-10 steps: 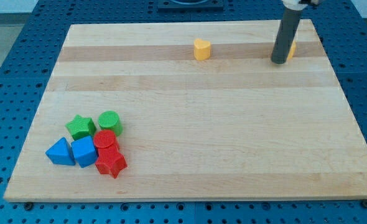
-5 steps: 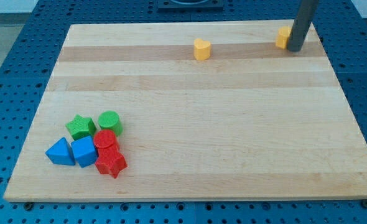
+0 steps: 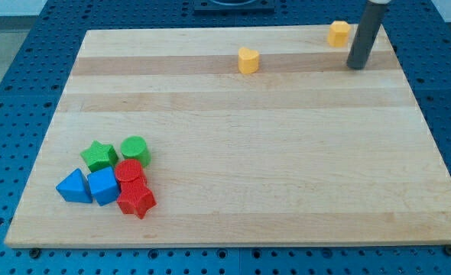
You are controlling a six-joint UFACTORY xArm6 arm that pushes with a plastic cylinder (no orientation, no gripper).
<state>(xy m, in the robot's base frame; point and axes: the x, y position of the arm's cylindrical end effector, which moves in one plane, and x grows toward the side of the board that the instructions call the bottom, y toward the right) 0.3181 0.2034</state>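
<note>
My tip (image 3: 355,66) rests on the wooden board (image 3: 233,145) near its top right corner. The nearest block is a yellow block (image 3: 338,33), just up and to the left of the tip, with a small gap between them. A yellow heart-shaped block (image 3: 248,59) lies farther left along the board's top. At the bottom left sits a tight cluster: a green star (image 3: 98,155), a green cylinder (image 3: 134,149), a blue triangle (image 3: 73,186), a blue block (image 3: 102,186), a red cylinder (image 3: 129,173) and a red star (image 3: 137,202).
The board lies on a blue perforated table (image 3: 11,92). The yellow block sits close to the board's top edge.
The yellow block has shifted up and left toward the board's top edge. My tip swung right and up, then came back down slightly, ending apart from the block.
</note>
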